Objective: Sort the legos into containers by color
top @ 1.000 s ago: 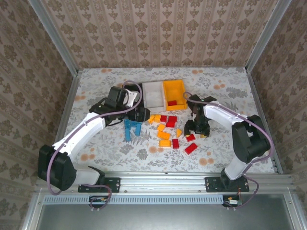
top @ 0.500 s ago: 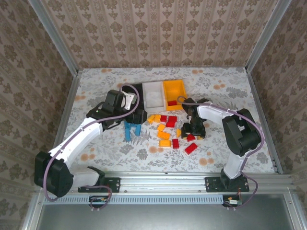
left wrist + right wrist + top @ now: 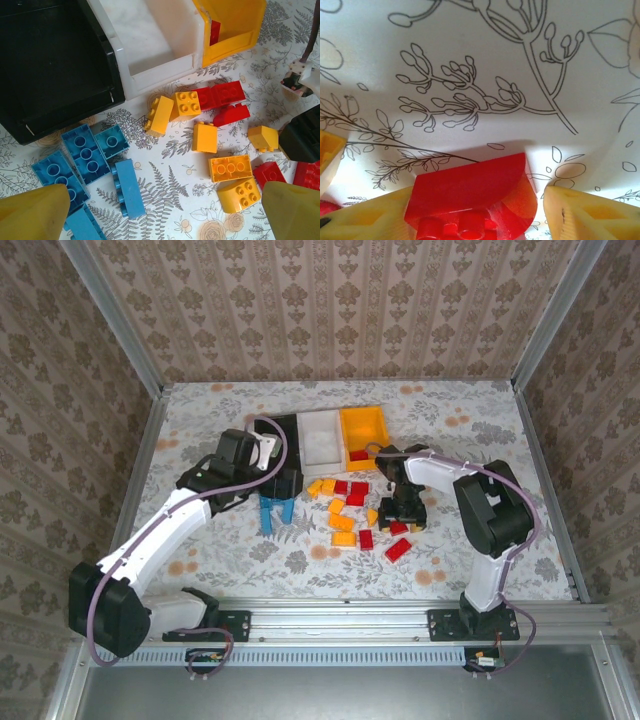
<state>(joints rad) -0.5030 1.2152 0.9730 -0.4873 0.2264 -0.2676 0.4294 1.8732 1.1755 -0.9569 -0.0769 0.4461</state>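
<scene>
Low in the right wrist view, the right gripper (image 3: 479, 212) straddles a red brick (image 3: 470, 187) on the table (image 3: 470, 75), jaws not yet pinching: it shows large and plain between the pads. We judge that its rounded edge could let it twist or squirt free as the pads meet off-centre. Other legos (image 3: 343, 522) crowd close at the top view's centre, so a nudge may scatter them. Our left gripper (image 3: 162, 212) hangs wide open above blue bricks (image 3: 85, 155), lower left; the orange-yellow bin (image 3: 235, 30) sits upper right.
</scene>
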